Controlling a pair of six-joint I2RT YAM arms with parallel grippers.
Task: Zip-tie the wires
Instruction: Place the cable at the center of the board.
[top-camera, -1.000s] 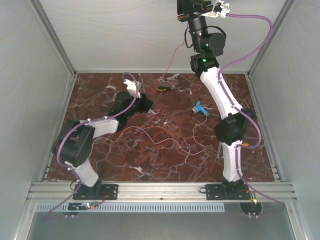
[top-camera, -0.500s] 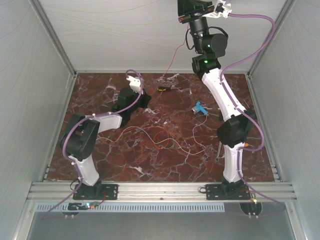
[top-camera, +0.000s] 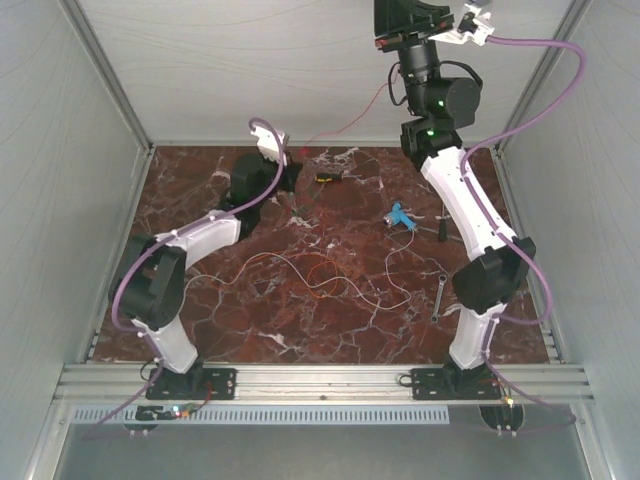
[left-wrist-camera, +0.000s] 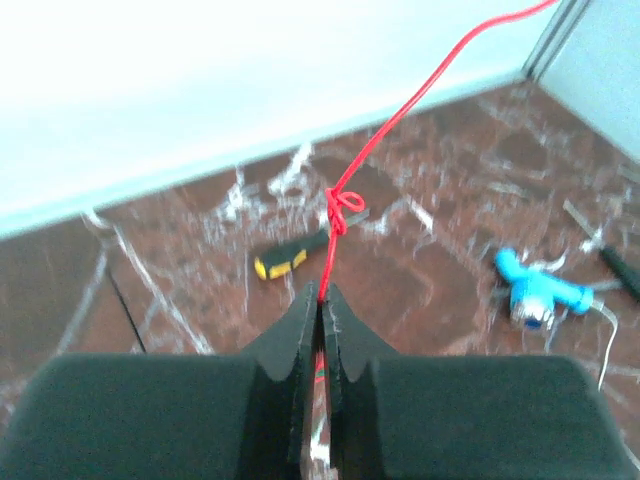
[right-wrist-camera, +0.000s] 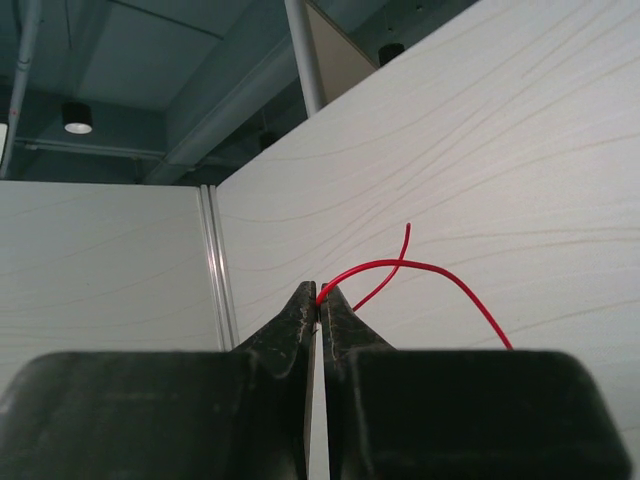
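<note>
Two grips on one strand is what I read here: the left gripper (left-wrist-camera: 322, 296) has its fingers pressed together on a red wire (left-wrist-camera: 329, 255), pinching it just below a small knot (left-wrist-camera: 340, 208) (a loop tied in the same strand). The right gripper (right-wrist-camera: 318, 296) is up high above the table's far edge, facing the back wall. Its fingers are pinched on the same wire farther along, with a short red tail curling out past the tips. From above I see the red wire running as a slanted line from the left arm, near the far edge and left of middle, up to the right arm. The loose strands (top-camera: 320, 275), white and reddish-orange, lie in curls on the marble table (top-camera: 200, 320) around its middle, apart from both grippers. A yellow-and-black tool (left-wrist-camera: 283, 262) lies near the far edge just beyond the left fingertips. A blue tool (top-camera: 400, 215) sits toward the right side, and a small wrench (top-camera: 440, 295) lies near the right edge beside the right arm.
</note>
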